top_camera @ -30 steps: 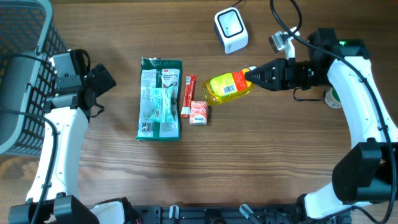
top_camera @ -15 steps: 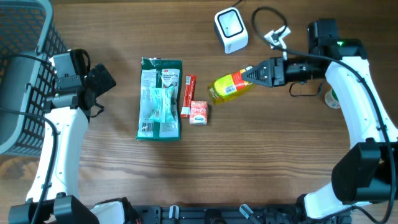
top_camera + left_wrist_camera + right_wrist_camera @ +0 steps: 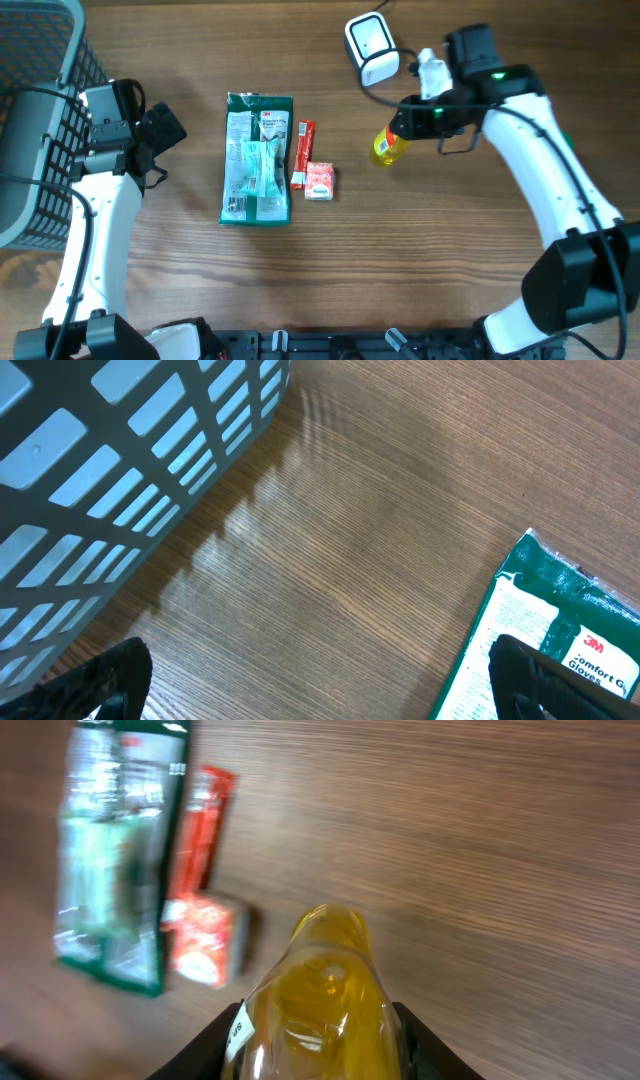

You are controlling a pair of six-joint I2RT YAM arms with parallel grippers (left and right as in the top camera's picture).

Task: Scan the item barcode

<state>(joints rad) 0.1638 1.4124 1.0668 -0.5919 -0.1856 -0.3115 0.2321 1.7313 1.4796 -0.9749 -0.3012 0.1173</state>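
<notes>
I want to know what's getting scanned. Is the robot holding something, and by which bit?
The right gripper holds the yellow bottle by the sides of one end; the other end sticks out. The left gripper holds nothing.

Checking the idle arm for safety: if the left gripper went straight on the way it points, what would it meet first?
Probably bare table: the open left gripper aims between basket and glove pack, though depth is unclear.
</notes>
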